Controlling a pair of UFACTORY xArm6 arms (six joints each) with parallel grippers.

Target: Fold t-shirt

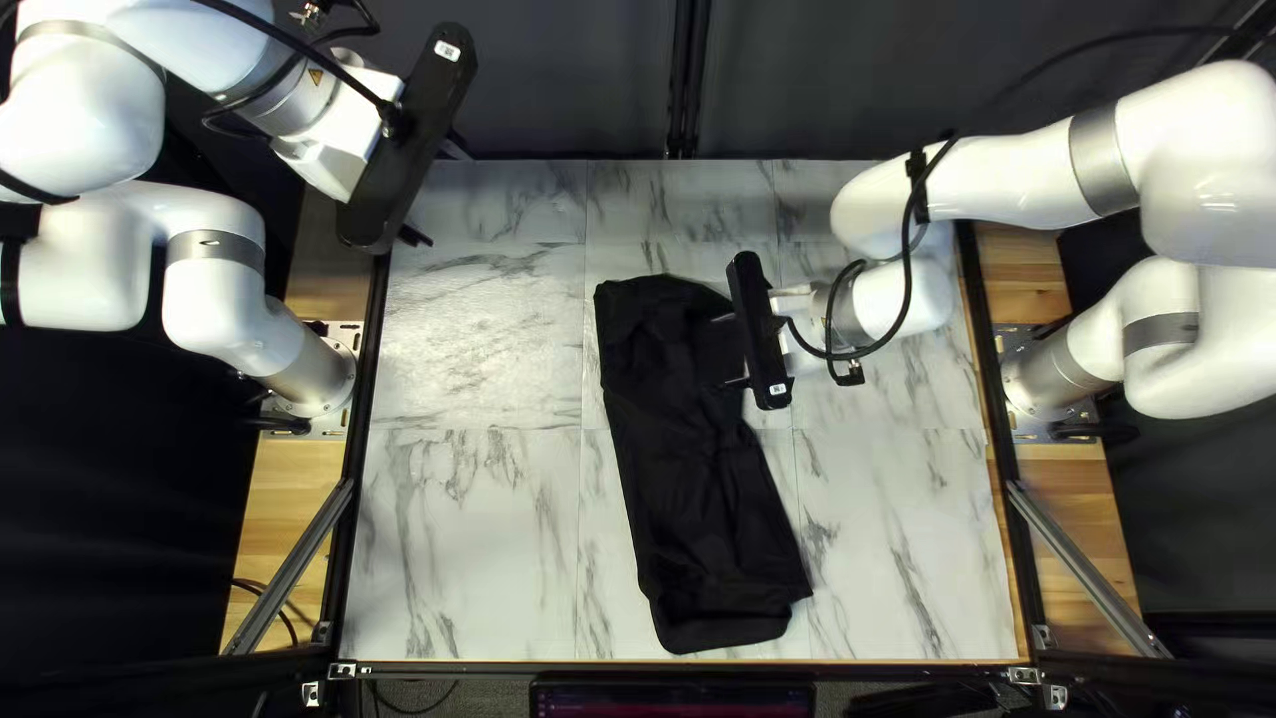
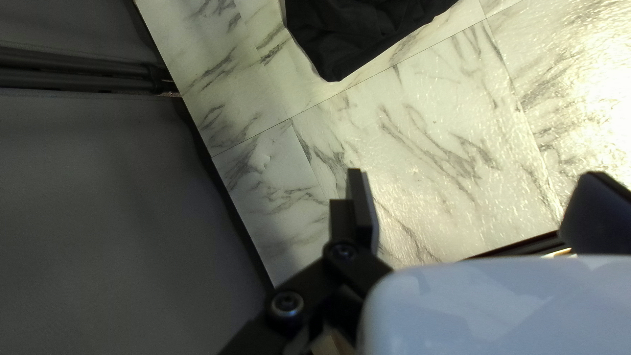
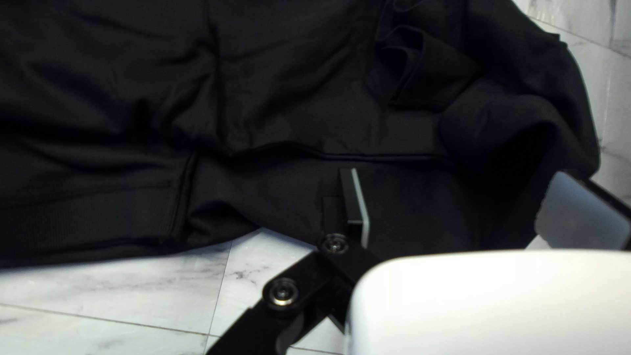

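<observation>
Black t-shirt [image 1: 698,492] in a long strip on the table [image 1: 465,545]. Right end effector [image 3: 470,209] open at its edge; left end effector [image 2: 478,207] open, well apart. Best pinch all layers, then smooth the bunched cloth.

Smooth, glossy white casings cover the left arm [image 1: 100,126] and the right arm [image 1: 1216,160], each rounded like an elbow pipe and ringed with grey bands [image 1: 217,247]. Loose black cables [image 1: 908,259] loop along them. The left one wears a little yellow triangle [image 1: 315,76]. Long black bars [image 1: 419,126] carry small white labels [image 1: 448,52]; round metal screws [image 2: 287,303] pin the black links [image 3: 253,322] behind flat fingers [image 3: 350,197].
</observation>
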